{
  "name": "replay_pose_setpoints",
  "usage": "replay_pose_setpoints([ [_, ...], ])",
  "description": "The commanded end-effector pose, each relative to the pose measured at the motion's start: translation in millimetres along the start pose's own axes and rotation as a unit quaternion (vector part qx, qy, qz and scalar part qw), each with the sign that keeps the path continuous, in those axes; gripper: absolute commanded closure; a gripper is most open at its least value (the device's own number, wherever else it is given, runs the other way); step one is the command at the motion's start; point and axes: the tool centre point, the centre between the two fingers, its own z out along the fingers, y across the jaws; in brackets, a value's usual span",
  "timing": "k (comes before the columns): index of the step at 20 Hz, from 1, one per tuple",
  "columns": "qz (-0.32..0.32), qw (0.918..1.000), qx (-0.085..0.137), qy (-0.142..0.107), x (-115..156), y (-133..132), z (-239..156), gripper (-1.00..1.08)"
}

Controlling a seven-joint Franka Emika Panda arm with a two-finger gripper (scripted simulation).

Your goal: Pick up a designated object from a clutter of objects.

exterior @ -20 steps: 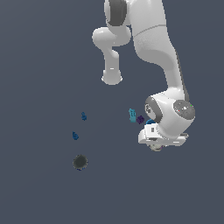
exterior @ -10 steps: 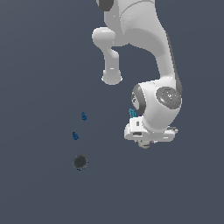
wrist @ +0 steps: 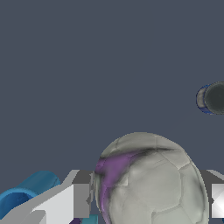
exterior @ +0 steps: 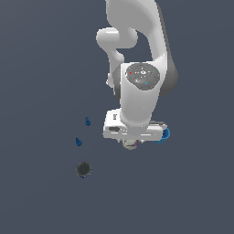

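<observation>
The whitish-grey ball (wrist: 148,179) with a purple patch sits between my two fingers, which press against its sides. One finger (wrist: 81,199) shows grey and white beside it. In the exterior view the ball (exterior: 131,144) peeks out just under the white hand. My gripper (exterior: 131,141) is shut on the ball. The blue cup (exterior: 164,134) lies right beside the hand, and it also shows in the wrist view (wrist: 26,192) next to one finger. The teal figure and purple cube are hidden under the hand in the exterior view.
The can with a dark round top (exterior: 83,169) lies apart toward the exterior view's left, and it shows in the wrist view (wrist: 215,98) too. Two small blue bits (exterior: 87,121) (exterior: 78,142) lie above it. The floor is plain dark grey.
The hand has swung toward the exterior view's left and turned so its back faces the camera. It now covers the teal figure and purple cube. The can and blue bits have not moved.
</observation>
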Motion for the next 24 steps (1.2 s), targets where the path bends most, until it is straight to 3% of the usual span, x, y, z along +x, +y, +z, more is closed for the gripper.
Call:
replay_pose_setpoints([
  [1, 0.0, 1.0, 0.0, 0.0, 4, 25, -21, 1.08],
  [15, 0.0, 1.0, 0.0, 0.001, 28, 156, -128, 1.08],
  [24, 0.0, 1.0, 0.0, 0.001, 38, 198, -162, 1.08],
])
